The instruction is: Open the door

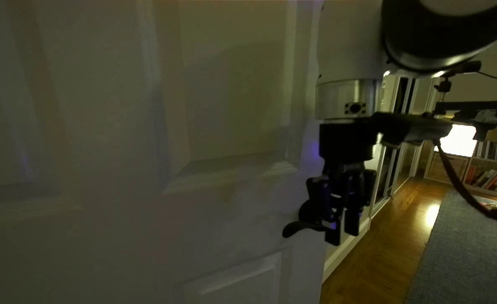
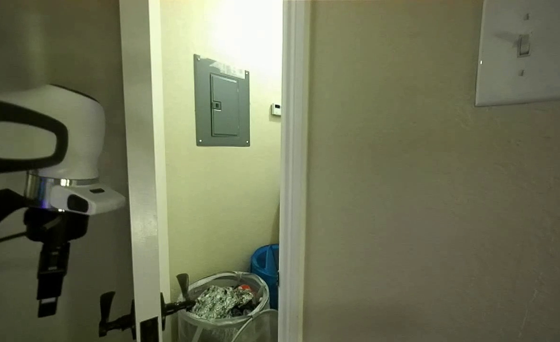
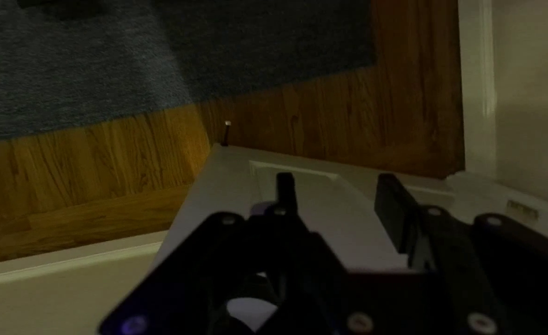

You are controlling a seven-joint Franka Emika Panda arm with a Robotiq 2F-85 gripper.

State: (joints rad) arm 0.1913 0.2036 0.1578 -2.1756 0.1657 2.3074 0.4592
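White and tall, the door [image 1: 117, 152] stands just beside the gripper [image 1: 342, 230], its long side going straight up and down. It is partly open, its thin edge apart from the door frame [image 2: 293, 166]. Raised box shapes mark its face. The gripper's two fingers [image 3: 395, 214] are spread, with just air between. Near their tips, but not touching, the dark, curvy handle [image 1: 299, 229] points away from the door's edge. Past the fingertips lie a wood floor [image 3: 311, 121] and a fuzzy gray rug [image 3: 92, 74].

It looks like a home, with a panelled door [image 1: 147, 143], wooden floor [image 1: 387, 240], rug [image 1: 468, 253], shelved books [image 1: 488, 179] and a breaker panel [image 2: 224, 104].
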